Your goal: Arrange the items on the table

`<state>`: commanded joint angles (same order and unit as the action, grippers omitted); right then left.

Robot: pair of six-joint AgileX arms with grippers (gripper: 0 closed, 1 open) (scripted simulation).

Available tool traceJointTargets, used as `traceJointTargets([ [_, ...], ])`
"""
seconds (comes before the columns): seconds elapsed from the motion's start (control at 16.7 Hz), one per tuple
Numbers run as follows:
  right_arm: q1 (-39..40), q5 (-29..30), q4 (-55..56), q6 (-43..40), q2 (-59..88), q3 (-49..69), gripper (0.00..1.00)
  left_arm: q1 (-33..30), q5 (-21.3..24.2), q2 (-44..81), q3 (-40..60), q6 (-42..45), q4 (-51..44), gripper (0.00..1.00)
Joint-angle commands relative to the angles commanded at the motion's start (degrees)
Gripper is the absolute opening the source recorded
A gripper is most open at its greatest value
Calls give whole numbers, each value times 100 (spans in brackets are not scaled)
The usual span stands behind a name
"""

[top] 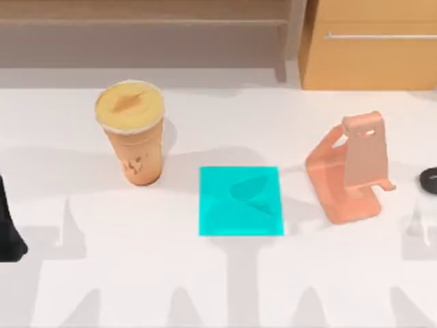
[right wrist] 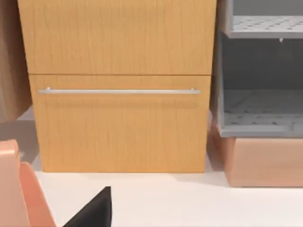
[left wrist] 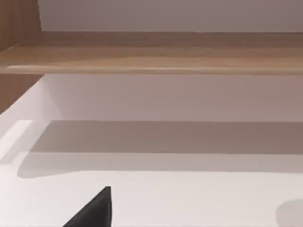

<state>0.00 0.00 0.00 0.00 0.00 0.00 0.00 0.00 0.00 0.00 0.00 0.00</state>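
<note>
The left tool sits at the desk's left edge — whether it is wide or narrow I cannot tell. The cup stands upright up and to its right, nearer this arm, to the upper left of the cyan mat — phone stand farthest.

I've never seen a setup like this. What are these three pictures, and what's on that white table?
It is a simulated two-armed robot. One picture looks down on the table; the other two come from cameras on each wrist. On the table stand a lidded orange-tan cup, a flat cyan mat and a pink phone stand. A dark object sits at the right edge. The left arm shows at the left edge. The right wrist camera faces a wooden cabinet. Nothing is visibly held.
</note>
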Motion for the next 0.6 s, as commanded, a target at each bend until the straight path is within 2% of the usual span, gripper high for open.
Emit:
traceJointTargets([
  [0.3, -5, 0, -211, -277, 348, 288, 100, 0, 0, 0, 0, 0, 0, 100],
  [0.6, -28, 0, -1175, -1543, 1961, 1597, 100, 0, 0, 0, 0, 0, 0, 100],
])
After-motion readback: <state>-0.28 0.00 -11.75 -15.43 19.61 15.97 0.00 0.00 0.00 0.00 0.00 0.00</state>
